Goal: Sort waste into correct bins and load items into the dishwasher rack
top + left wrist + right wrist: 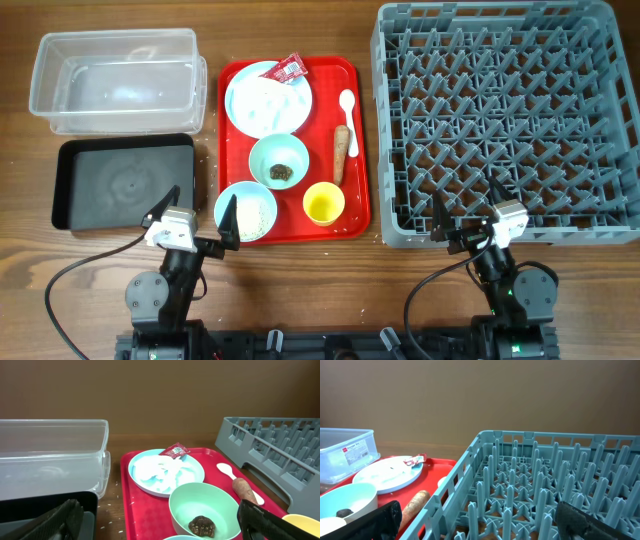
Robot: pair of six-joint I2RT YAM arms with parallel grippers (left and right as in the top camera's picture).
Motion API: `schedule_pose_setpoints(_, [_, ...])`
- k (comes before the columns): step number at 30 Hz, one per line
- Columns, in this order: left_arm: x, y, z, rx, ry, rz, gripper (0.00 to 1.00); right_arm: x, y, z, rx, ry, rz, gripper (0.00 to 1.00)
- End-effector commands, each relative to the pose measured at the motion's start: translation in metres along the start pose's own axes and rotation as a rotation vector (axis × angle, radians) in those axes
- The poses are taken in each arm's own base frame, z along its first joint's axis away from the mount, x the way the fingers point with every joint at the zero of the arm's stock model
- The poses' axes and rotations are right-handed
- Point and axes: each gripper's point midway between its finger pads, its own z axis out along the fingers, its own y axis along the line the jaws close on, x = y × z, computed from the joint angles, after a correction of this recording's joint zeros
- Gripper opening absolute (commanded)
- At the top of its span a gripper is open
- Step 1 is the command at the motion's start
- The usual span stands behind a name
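Two bins sit at the left of the worktop [330,280]: one clear tub [115,80] at the back and one black tray [125,183] just in front of it. One grey rack [500,120] fills the right side. Between the bins and the rack lies one red serving tray [232,130], which carries nearly everything else.

On it are:
- one plate [236,112] at the back, with one wad of crumpled paper [268,100] on it and one red wrapper [289,68] at its far rim
- two bowls: the scrap bowl [262,145] mid-tray, holding one brown scrap [281,172], and the rice bowl [250,185] at the near left corner, holding rice [252,215]
- one yellow cup [324,203], near right
- one spoon [348,108] and one carrot stick [341,152] along the right side, close together

A few stray grains [112,497] dot the worktop between the tub and the red tray.

The left tool [204,195] is spread wide and grips nothing. It hangs over the gap between the black tray and the rice bowl. Its right finger overlaps that bowl's rim from above, and whether they touch I cannot tell.

The right tool [464,190] is also spread wide and empty, above the rack's near edge with the pegs just ahead of it.
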Motion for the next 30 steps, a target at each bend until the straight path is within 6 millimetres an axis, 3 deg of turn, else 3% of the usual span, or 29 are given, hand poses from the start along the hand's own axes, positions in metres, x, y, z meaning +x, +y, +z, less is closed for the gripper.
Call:
schedule_pose_setpoints(1, [0.001, 0.000, 0.000, 0.003, -0.004, -0.005, 1.00, 0.000, 0.001, 0.000, -0.009, -0.003, -0.014, 1.00])
schedule_pose_setpoints(8, [0.001, 0.001, 0.000, -0.001, -0.004, -0.005, 1.00, -0.001, 0.001, 0.000, -0.007, -0.007, -0.020, 1.00])
schedule_pose_setpoints(17, [-0.005, -0.001, 0.000, 0.009, -0.027, 0.000, 1.00, -0.022, 0.000, -0.001, 0.003, -0.091, -0.059, 1.00])
schedule_pose_setpoints(22, [-0.044, -0.005, -0.005, 0.021, -0.179, 0.037, 1.00, -0.050, 0.002, -0.005, 0.001, -0.181, -0.080, 1.00])
schedule_pose_setpoints(30, [-0.114, -0.017, -0.011, 0.062, -0.236, 0.006, 1.00, -0.134, 0.011, -0.019, -0.013, -0.298, -0.121, 1.00])
